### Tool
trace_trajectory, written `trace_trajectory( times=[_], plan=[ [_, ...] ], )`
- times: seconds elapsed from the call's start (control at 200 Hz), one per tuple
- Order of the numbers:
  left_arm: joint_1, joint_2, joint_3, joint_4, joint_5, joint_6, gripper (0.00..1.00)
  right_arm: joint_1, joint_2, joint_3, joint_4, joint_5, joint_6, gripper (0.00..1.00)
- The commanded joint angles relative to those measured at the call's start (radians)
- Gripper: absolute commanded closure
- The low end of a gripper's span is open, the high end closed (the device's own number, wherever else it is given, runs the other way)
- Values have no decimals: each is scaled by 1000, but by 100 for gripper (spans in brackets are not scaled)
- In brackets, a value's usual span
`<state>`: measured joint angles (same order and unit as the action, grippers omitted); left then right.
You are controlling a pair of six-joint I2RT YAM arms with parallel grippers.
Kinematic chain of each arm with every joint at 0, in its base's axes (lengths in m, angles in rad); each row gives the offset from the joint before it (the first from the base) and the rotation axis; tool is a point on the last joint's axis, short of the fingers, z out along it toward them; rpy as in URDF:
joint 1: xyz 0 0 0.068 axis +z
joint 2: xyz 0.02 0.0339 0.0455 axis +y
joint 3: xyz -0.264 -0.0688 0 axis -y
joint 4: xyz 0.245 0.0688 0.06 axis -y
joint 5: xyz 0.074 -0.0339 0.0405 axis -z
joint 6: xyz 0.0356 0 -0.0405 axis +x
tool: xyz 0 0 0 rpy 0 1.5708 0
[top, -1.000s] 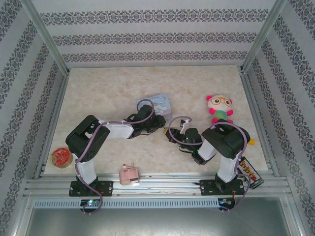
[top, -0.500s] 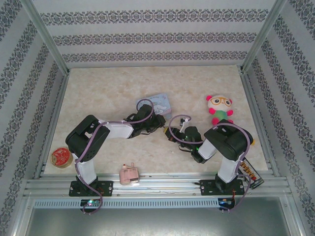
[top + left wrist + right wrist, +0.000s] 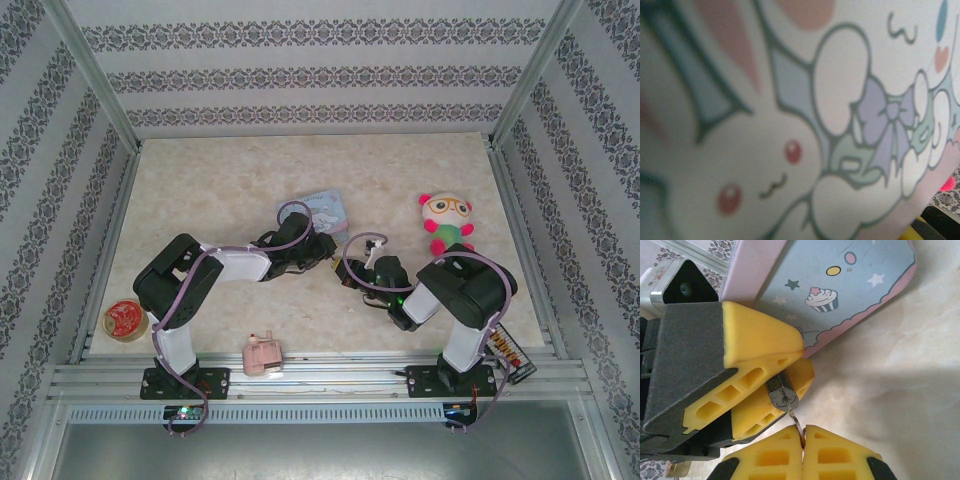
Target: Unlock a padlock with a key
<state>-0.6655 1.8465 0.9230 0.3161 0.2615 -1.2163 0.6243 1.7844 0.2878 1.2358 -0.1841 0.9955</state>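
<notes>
We see the left gripper [image 3: 799,362] clamping the padlock [image 3: 783,393] between its yellow fingers [image 3: 760,335], keyhole end turned toward the right gripper [image 3: 803,434] — a hold that, we judge, steadies the lock and offers up the slot. The right gripper's jaws are pressed together on the key [image 3: 796,421], whose thin blade meets the keyhole; we cannot tell how deep. All this sits just beside the blue cartoon tin [image 3: 850,285]. We count one padlock, one key, two grippers, one tin — plus one plush toy [image 3: 447,220] and one pink toy [image 3: 263,354].
</notes>
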Motion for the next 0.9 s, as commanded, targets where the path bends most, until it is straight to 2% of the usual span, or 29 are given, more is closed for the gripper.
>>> trace_trajectory(
  times=[0.0,0.195,0.495,0.894],
  plan=[
    [3,36,-23,-60,93,-75,85,3,-33,36,-35,66,-22,100],
    [3,35,-23,-58,93,-75,85,28,-80,64,-142,89,-61,100],
    [1,40,-15,-54,103,-77,85,30,-105,97,-196,95,-75,100],
    [1,41,-2,-61,119,-69,85,-33,-69,94,-133,42,23,100]
  ],
)
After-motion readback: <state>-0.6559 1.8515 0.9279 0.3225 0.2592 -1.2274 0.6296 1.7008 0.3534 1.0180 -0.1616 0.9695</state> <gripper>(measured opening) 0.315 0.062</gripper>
